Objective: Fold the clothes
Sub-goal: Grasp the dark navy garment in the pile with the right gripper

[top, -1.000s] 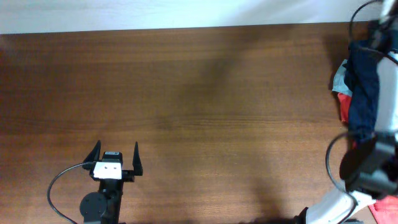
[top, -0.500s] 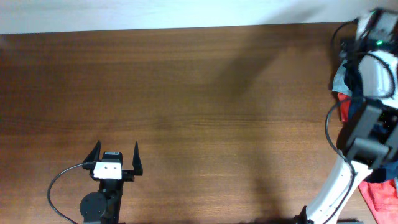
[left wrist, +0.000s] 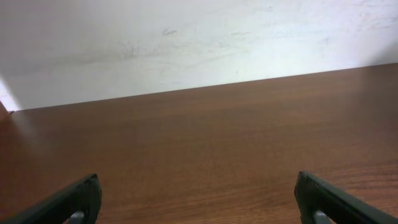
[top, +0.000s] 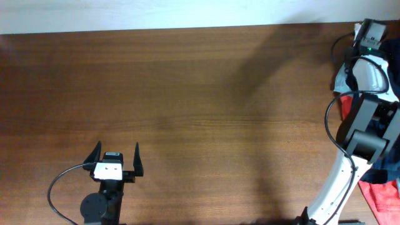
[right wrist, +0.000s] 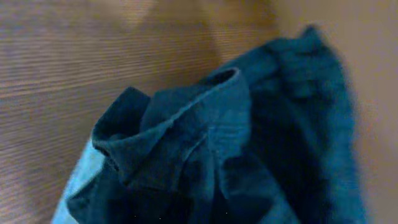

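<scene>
Bunched dark navy fabric (right wrist: pixel 249 143) with a thick folded edge fills the right wrist view, and a pale blue cloth (right wrist: pixel 84 177) shows under its left side. I cannot tell whether this navy fabric is the clothes or part of the heap. My right gripper's fingers are hidden, and in the overhead view the right arm (top: pixel 365 94) reaches over the table's far right corner. My left gripper (top: pixel 117 150) rests near the front left, open with nothing in it; the same left gripper (left wrist: pixel 198 186) stands over bare wood.
A pale cloth (top: pixel 340 78) and a red one (top: pixel 345 107) peek out beside the right arm at the right edge. More red fabric (top: pixel 382 195) lies at the front right corner. The brown wooden table (top: pixel 200 112) ends at a white wall behind.
The right arm, which had a navy garment hanging from it, moved down near the far right corner. That garment no longer hangs in the overhead view. The left arm has not moved.
</scene>
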You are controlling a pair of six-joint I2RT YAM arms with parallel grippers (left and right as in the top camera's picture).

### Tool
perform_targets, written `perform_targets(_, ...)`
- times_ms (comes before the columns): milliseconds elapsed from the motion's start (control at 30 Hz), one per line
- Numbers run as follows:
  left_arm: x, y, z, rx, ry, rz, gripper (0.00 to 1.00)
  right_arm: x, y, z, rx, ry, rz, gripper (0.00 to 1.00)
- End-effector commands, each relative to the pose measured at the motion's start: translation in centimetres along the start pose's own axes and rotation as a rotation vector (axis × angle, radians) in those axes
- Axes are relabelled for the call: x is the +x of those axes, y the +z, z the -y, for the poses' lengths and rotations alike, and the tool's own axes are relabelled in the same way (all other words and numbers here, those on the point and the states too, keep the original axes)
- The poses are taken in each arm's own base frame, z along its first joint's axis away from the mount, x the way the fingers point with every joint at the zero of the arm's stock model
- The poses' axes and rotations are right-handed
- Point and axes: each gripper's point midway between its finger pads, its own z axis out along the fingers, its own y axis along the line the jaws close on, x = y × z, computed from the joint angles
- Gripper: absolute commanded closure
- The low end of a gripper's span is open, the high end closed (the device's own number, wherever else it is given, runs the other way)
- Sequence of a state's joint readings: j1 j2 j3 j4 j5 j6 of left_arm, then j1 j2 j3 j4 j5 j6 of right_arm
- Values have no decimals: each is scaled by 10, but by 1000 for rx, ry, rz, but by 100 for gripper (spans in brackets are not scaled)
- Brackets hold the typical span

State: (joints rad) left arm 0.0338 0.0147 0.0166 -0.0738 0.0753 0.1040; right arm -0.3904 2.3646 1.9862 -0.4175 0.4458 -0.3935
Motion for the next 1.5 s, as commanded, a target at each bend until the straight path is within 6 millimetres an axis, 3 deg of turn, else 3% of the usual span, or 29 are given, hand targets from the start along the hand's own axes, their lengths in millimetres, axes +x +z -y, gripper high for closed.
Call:
perform_targets(0, 1, 0, 3, 11, 2, 5, 1, -58, -78, 73, 146, 100, 140, 67)
perform_targets(100, 1, 0, 3, 11, 2, 5, 1, -73, -112, 92, 161, 126, 194, 67)
perform_targets(200, 1, 0, 3, 11, 2, 5, 1, -80, -144, 105, 161, 134, 227, 84)
perform_targets(233, 1, 0, 3, 11, 2, 5, 1, -82, -154, 107, 157, 133, 234, 96)
perform_targets(433, 1, 0, 3, 11, 2, 5, 1, -90, -214, 110, 86, 125, 295, 96)
perform_targets(567, 1, 0, 3, 11, 2, 5, 1, -85, -225, 107, 33, 148, 290, 92)
perform_targets(667, 1, 0, 3, 11, 2, 5, 1, -76, -211, 95, -25, 124, 256, 83)
perform_targets(833, 1, 0, 3, 11, 2, 5, 1, -57, -166, 66, -103, 94, 184, 73)
perform_targets(933, 1, 0, 2, 11, 2, 5, 1, -48, -129, 51, -108, 86, 141, 55)
perform_targets(1000, 1, 0, 3, 11, 2, 5, 1, -39, -104, 40, -116, 79, 108, 27)
perform_targets(1033, 1, 0, 3, 11, 2, 5, 1, -34, -90, 33, -123, 74, 89, 27)
perform_targets(1167, 1, 0, 3, 11, 2, 5, 1, -6, -41, -1, -153, 41, 4, 27)
perform_targets(1300, 1, 0, 3, 11, 2, 5, 1, 13, -14, -23, -171, 20, -47, 28)
perform_targets(1333, 1, 0, 3, 11, 2, 5, 1, 14, -13, -24, -172, 18, -50, 34)
perform_targets(1467, 1, 0, 3, 11, 2, 5, 1, 7, -18, -4, -92, 30, -42, 87)
